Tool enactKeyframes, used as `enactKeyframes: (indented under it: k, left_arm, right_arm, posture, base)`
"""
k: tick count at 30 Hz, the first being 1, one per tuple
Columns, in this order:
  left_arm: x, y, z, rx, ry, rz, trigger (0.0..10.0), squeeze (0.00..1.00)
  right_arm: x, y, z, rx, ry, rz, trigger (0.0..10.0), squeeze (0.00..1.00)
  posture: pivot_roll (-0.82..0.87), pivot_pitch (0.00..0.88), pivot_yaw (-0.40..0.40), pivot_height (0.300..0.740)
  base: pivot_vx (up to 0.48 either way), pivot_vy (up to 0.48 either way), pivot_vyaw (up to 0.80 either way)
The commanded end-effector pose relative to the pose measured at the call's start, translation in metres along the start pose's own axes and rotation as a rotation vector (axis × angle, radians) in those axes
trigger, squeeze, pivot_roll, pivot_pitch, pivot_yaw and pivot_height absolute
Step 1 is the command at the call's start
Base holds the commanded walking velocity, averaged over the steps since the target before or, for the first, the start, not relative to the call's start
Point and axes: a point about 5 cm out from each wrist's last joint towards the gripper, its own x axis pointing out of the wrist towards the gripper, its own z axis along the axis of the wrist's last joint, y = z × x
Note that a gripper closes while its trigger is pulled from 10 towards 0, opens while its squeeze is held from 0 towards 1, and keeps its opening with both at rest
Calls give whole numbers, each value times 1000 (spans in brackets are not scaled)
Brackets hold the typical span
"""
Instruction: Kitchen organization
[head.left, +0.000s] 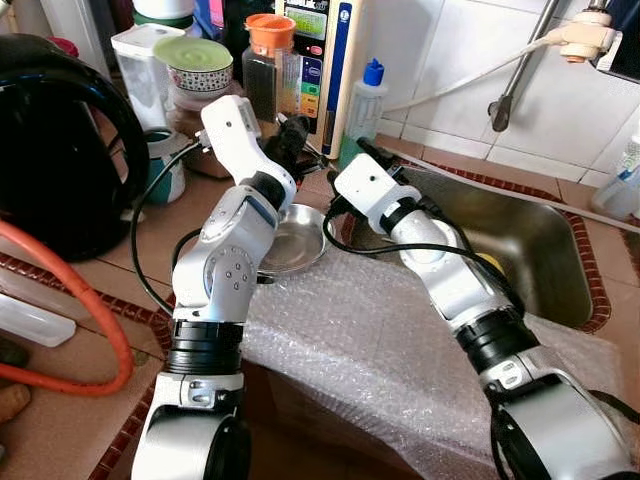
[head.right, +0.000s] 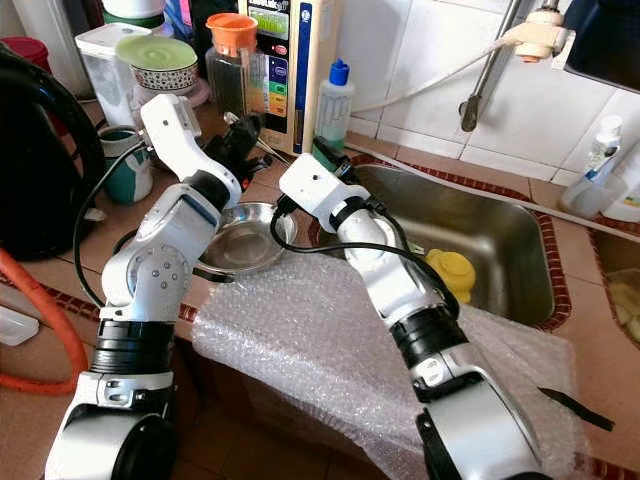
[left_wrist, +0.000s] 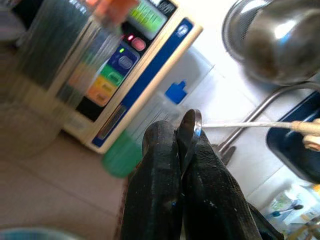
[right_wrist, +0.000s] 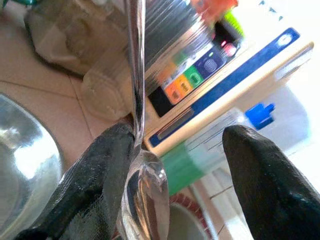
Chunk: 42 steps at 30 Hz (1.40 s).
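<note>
A metal spoon (right_wrist: 142, 195) is pinched in my left gripper (left_wrist: 177, 132), which is shut on it above the counter in front of the water appliance (head.left: 320, 50). In the left wrist view the spoon (left_wrist: 190, 129) shows edge-on between the black fingers. My right gripper (right_wrist: 182, 135) is open just right of the left one, at the sink's far-left corner. The spoon's bowl lies against one of its fingers (right_wrist: 95, 185), and the other finger (right_wrist: 260, 175) stands apart. A steel bowl (head.left: 295, 240) sits on the counter under both wrists.
A steel sink (head.left: 530, 250) at the right holds a yellow object (head.right: 450, 270). Bubble wrap (head.left: 380, 350) covers the counter's front edge. A black kettle (head.left: 60, 140) and an orange hose (head.left: 90, 300) are at the left. Jars, a blue-capped bottle (head.left: 368, 100) and containers crowd the back.
</note>
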Motion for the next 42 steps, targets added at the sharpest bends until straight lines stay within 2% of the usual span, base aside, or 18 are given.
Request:
enactKeyframes:
  k: [1,9,18,20,42]
  left_arm:
    - [0,-6,1,10,-2,-15,0,0]
    - [0,-9,3,-8,-8,-8,0,0]
    - [-2,-11,-3,-22,9,4,0,0]
    - [-3,-11,-4,-27,13,14,0,0]
    - [-3,-13,-6,-59,24,16,0,0]
  right_arm:
    - [0,-10,-10,21,48,-45,0,0]
    - [-2,-2,-23,69,112,-7,0,0]
    - [0,2,-24,106,111,4,0,0]
    - [1,4,-24,143,114,12,0,0]
    - [0,7,-26,181,106,31,0,0]
  posture:
    - [137,0,-49,740]
    - [133,0,-52,740]
    - [138,0,-52,740]
    - [139,0,-54,740]
    - [139,0,-53,740]
  base:
    - [0,0,0]
    - [0,0,0]
    - [0,0,0]
    - [0,0,0]
    - [0,0,0]
